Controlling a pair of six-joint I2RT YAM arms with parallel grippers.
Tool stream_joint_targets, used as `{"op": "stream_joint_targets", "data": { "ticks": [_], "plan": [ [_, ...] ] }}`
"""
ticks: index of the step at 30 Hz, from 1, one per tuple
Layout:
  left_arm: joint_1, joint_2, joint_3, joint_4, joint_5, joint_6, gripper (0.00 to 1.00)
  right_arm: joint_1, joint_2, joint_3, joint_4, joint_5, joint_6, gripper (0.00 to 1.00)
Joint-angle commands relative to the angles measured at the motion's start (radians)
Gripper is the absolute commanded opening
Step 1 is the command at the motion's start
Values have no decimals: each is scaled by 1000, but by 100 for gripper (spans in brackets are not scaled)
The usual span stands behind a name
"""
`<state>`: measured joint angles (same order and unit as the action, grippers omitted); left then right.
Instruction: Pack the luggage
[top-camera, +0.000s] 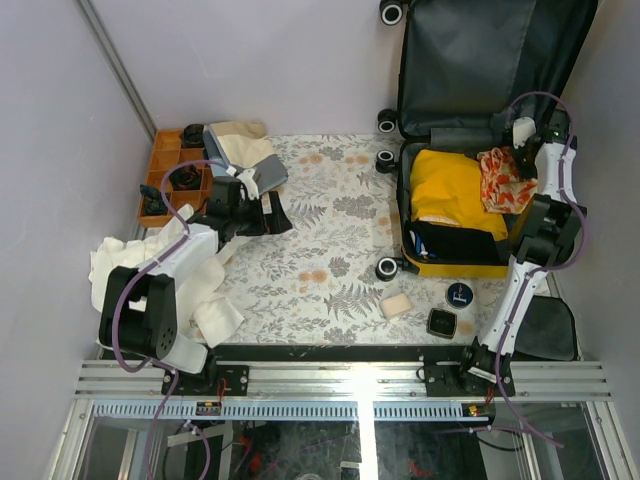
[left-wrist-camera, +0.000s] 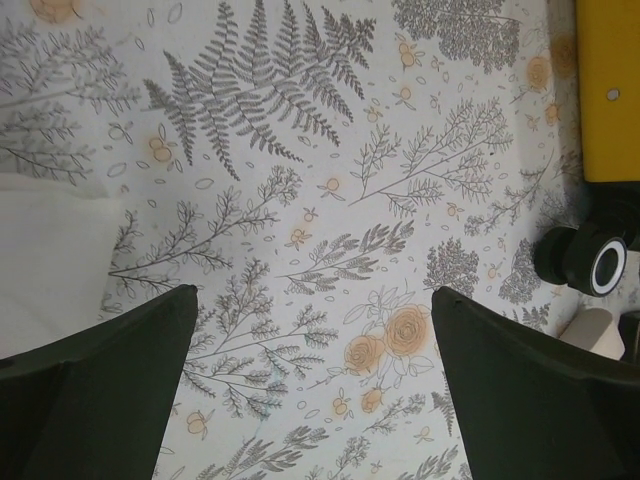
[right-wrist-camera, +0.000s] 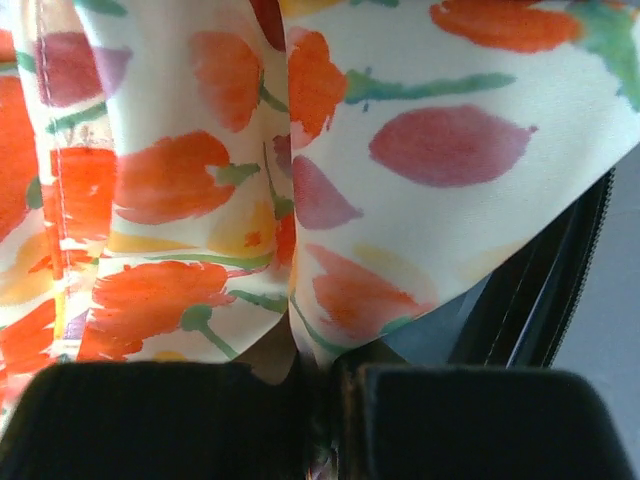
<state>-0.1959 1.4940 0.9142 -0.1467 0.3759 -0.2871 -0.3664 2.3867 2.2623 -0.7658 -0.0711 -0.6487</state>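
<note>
Three small things lie closest to you on the table (top-camera: 330, 250), in front of the right arm's base: a pale block (top-camera: 397, 305), a round dark tin (top-camera: 460, 295) and a dark square case (top-camera: 441, 321). None of them is packed yet.

A little further in, on your left, the left tool (left-wrist-camera: 312, 291) hangs over the bare patterned table with its jaws spread wide and nothing between them. It is on the move, with the white cloths (top-camera: 130, 265) beside it. Beyond it sit the orange tray (top-camera: 170, 175) and some folded clothes (top-camera: 240, 150).

On the right side of the table, the luggage (top-camera: 450, 268) lies open. Its lid (top-camera: 480, 60) stands up against the back wall, so the lower half is free to load. A yellow garment (top-camera: 455, 195) fills most of that half.

At its far right corner, the right tool (right-wrist-camera: 325, 395) is pinched closed on a floral cloth (top-camera: 505, 180). The cloth hangs in folds from the fingers over the right part of the compartment. You are holding it low and are just letting it go beside the yellow garment.
</note>
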Motion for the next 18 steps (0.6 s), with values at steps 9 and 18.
{"op": "stream_joint_targets", "data": {
  "ticks": [9, 18],
  "plan": [
    [18, 41, 193, -103, -87, 192, 100, 10, -52, 59, 83, 45, -33, 86],
    [137, 246, 503, -267, -95, 407, 100, 19, -180, 86, 16, -84, 42, 94]
  ]
}}
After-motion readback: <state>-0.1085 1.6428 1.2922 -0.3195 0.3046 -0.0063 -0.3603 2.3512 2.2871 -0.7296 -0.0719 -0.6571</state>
